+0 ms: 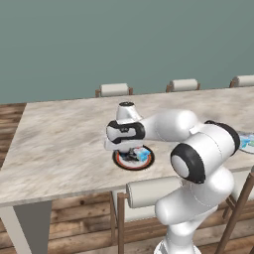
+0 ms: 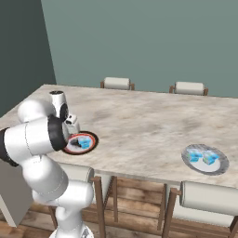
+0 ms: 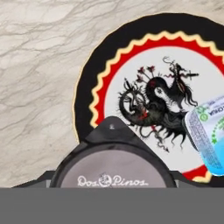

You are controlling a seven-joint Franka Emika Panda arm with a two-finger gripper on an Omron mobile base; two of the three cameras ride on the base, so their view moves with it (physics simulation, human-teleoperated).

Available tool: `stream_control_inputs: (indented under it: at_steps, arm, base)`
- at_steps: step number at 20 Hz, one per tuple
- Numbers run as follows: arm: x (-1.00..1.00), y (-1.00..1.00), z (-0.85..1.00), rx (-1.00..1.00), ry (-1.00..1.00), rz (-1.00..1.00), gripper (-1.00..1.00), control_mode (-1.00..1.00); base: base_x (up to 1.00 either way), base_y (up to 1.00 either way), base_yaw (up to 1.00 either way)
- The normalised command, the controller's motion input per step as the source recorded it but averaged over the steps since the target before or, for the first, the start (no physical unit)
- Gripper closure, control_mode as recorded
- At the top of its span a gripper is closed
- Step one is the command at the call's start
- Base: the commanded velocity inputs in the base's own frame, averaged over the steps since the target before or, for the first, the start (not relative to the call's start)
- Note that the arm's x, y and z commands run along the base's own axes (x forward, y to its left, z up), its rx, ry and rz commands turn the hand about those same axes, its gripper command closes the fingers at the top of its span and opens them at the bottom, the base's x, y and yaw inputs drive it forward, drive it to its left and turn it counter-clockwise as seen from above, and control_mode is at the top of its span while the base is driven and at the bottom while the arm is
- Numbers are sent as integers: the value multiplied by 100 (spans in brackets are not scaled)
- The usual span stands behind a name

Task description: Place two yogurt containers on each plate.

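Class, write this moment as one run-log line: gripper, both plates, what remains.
gripper: holds dark yogurt cup over black-rimmed plate | plate: one light blue cup | pale grey plate: two cups | remaining: release

Home dining room, long marble-look table (image 1: 64, 144), padded wooden chairs (image 2: 116, 83) around it, plank floor, teal wall

Two yogurt containers (image 2: 202, 156) on the pale grey plate (image 2: 221, 166), one on the black-rimmed plate, table (image 2: 139, 125) beneath.
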Motion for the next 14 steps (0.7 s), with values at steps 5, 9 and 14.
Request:
stream_control_inputs:
  at_steps: [5, 9, 14]
  arm:
    - [3, 0, -15, 0, 0, 0, 100, -100]
    - [23, 0, -30, -1, 1, 0, 100, -100]
    - [15, -2, -25, -1, 2, 0, 100, -100]
  base:
    - [0, 0, 0]
    - [0, 0, 0]
    - [0, 0, 0]
